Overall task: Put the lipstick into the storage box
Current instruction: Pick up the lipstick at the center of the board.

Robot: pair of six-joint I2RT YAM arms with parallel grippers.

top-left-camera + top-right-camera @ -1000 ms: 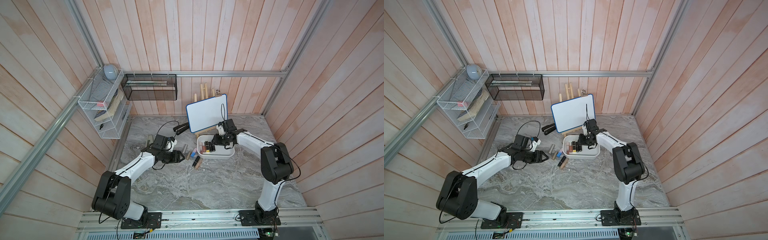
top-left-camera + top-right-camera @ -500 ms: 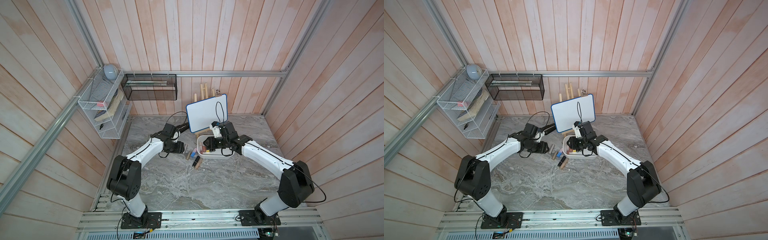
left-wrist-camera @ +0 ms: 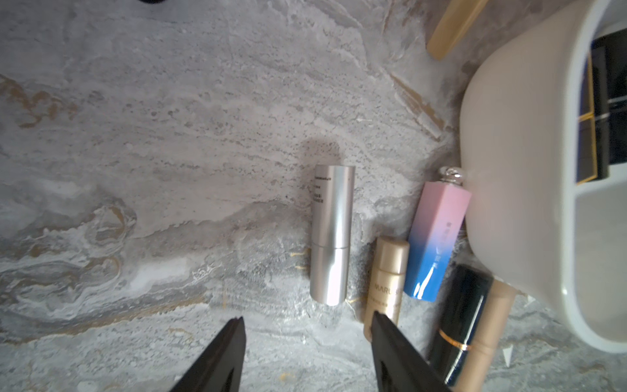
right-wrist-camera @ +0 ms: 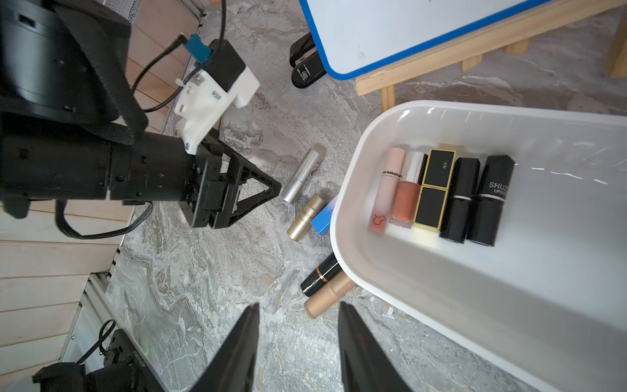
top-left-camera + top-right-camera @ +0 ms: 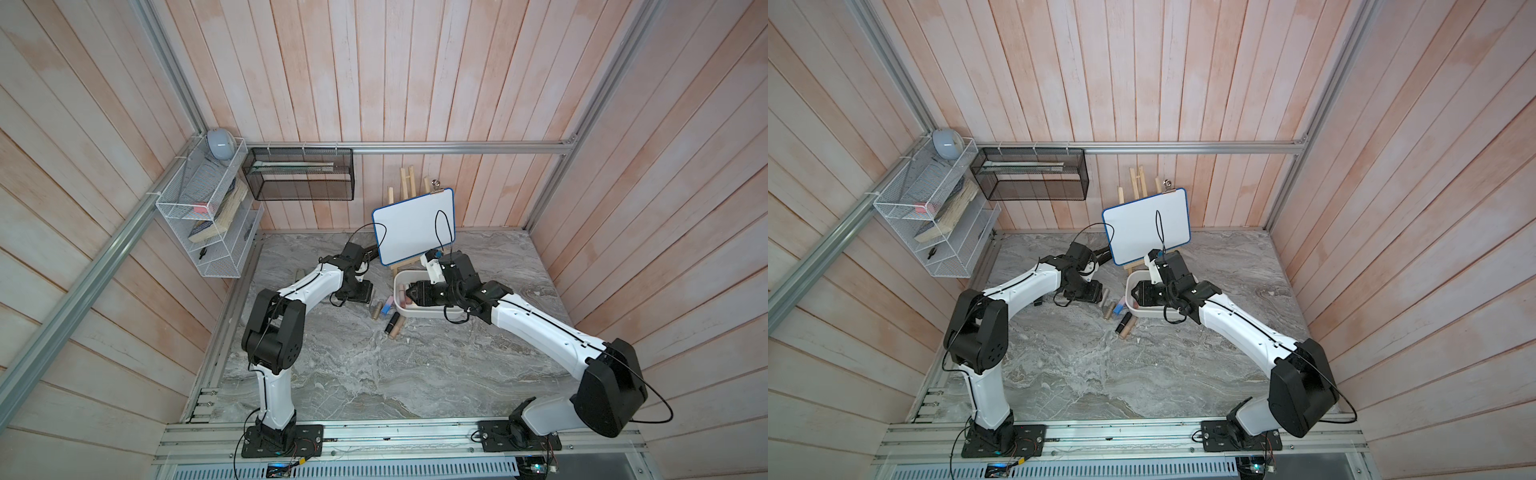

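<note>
1. Your left gripper (image 3: 307, 317) stood open and empty, the silver lipstick (image 3: 330, 234) lying just ahead of its fingertips.
2. Your right gripper (image 4: 298, 304) was parted too, apparently empty; the storage box (image 4: 509, 129) sat close beside it, lipsticks (image 4: 458, 200) lined up inside.

Robotics laboratory test cell, dressed as a domestic corner. Walls of pale wood planks (image 5: 374, 83) are framed by bare aluminium profiles (image 5: 457, 147). Two white-and-black manipulators, the left arm (image 5: 307, 286) and the right arm (image 5: 540, 328), are bolted to a metal rail (image 5: 395, 434) at the front edge of a marble-patterned table (image 5: 374, 374). Household props complete the set: a white wire rack (image 5: 199, 216) and a black mesh basket (image 5: 299, 174) hung on the walls, a small whiteboard (image 5: 413, 226) on a wooden easel (image 5: 405, 178), and lipsticks (image 4: 490, 200) in a storage box (image 4: 559, 142).
</note>
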